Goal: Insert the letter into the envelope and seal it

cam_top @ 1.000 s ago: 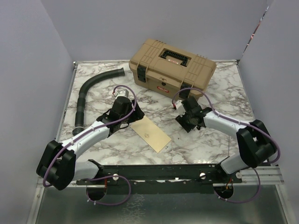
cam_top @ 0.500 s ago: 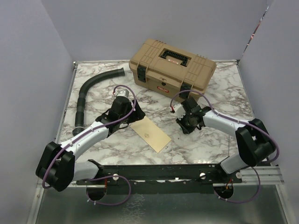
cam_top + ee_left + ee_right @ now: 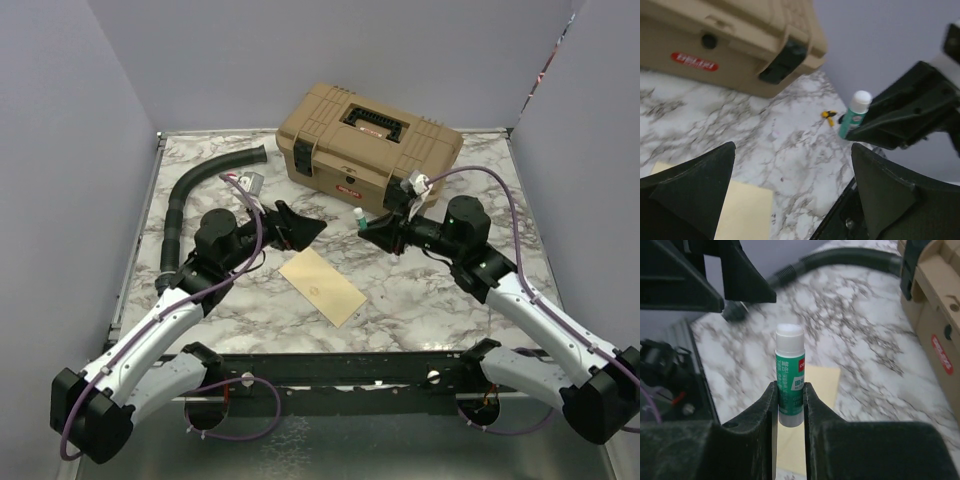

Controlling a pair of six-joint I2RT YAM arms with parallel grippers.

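Observation:
The pale yellow envelope [image 3: 322, 287] lies flat on the marble table between the arms, and shows in both wrist views [image 3: 742, 212] [image 3: 822, 385]. No letter shows in any view. My right gripper [image 3: 378, 226] [image 3: 790, 390] hangs above the envelope's far right, shut on a green glue stick with a white cap [image 3: 790, 372] [image 3: 359, 215] [image 3: 854, 114]. The stick stands upright. My left gripper [image 3: 300, 226] [image 3: 795, 175] faces it from the left, raised off the table, open and with nothing between its fingers.
A tan toolbox [image 3: 368, 140] [image 3: 730, 40] stands shut at the back of the table. A black corrugated hose [image 3: 195, 190] curves along the back left. A black rail [image 3: 330, 365] runs along the near edge.
Both arms have risen and swung so that the grippers face each other above the envelope. The right jaws have closed on the glue stick. The left jaws have opened wider.

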